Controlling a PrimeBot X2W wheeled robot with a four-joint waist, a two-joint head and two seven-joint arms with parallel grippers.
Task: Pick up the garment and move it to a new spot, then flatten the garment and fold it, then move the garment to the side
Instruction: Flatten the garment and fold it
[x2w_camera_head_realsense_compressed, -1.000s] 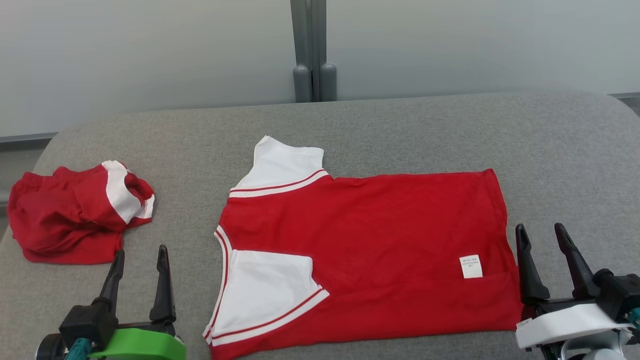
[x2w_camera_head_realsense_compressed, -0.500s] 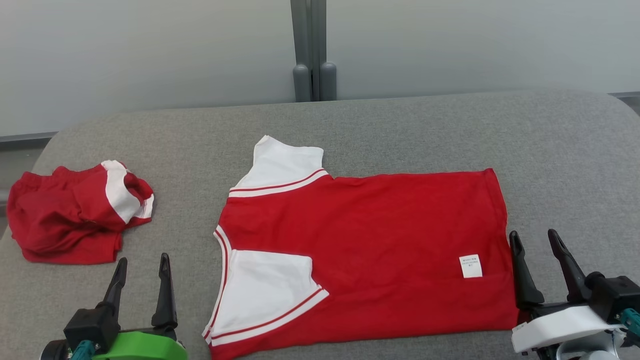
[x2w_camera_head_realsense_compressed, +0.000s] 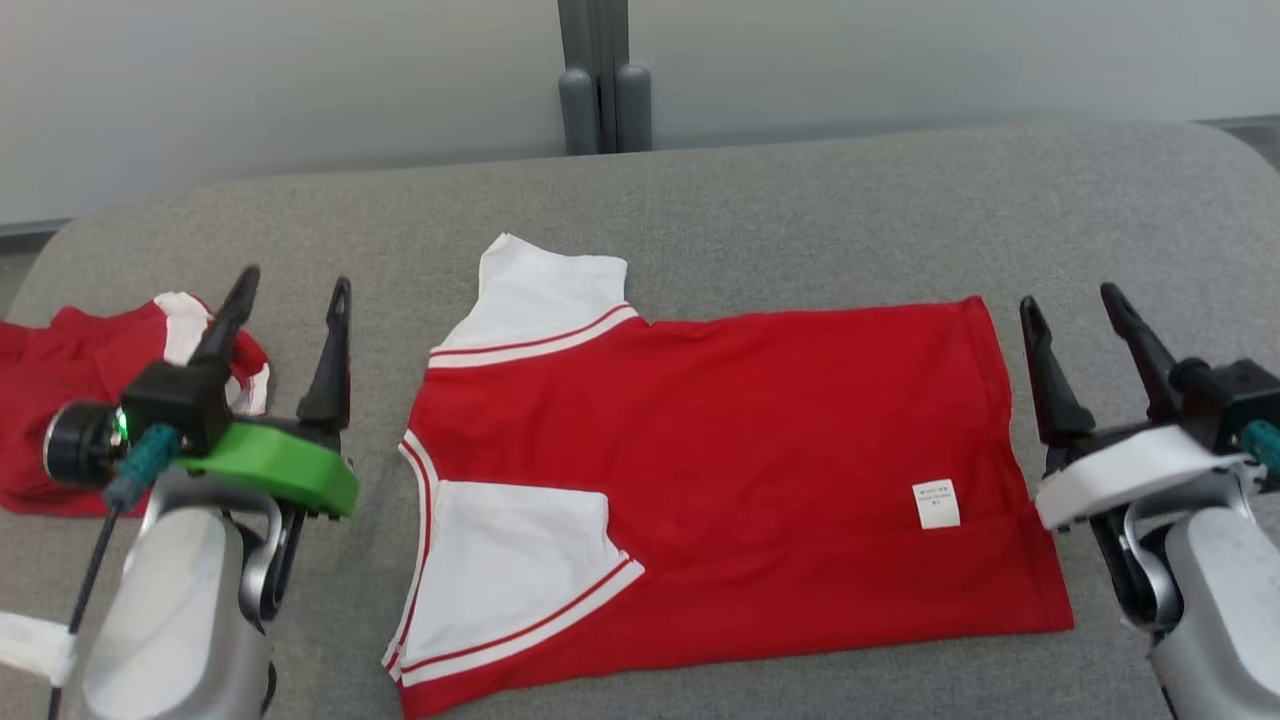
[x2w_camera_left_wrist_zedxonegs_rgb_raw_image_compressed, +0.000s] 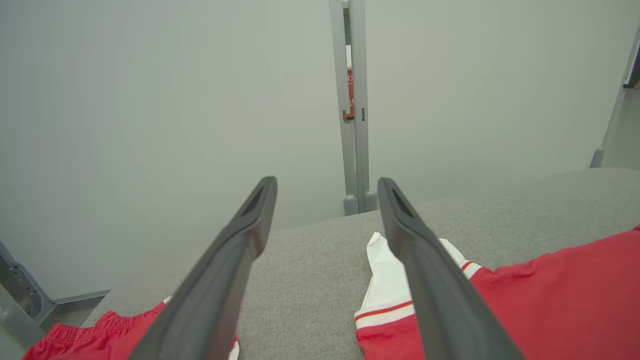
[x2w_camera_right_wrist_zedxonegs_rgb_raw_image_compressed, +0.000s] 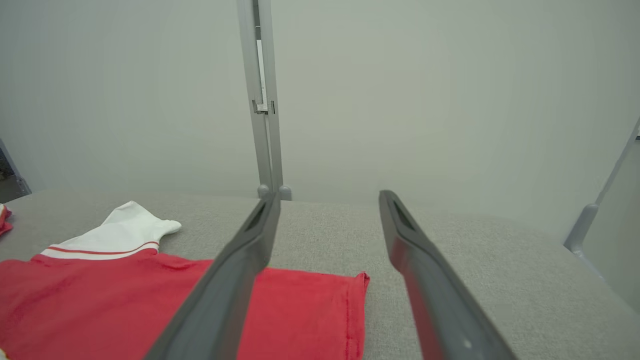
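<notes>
- Left jaws and right jaws hung released and empty, flanking the garment (x2w_camera_head_realsense_compressed: 720, 450).
- The garment lay flat mid-bench (x2w_camera_head_realsense_compressed: 800, 200), collar leftward, reaching close to the near edge.
- A crumpled red cloth (x2w_camera_head_realsense_compressed: 50, 400) sat at the left edge.

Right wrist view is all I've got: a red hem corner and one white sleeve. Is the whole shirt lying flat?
Observer: Mostly. The red T-shirt is spread out, but its near white sleeve is folded in over the body.
Operator: Which face is up?
Observer: A white label shows on the top surface near the hem, so it is probably inside out.
Operator: Anything over by the other arm?
Observer: A second red-and-white garment lies crumpled at the robot's left, by the open left gripper.
</notes>
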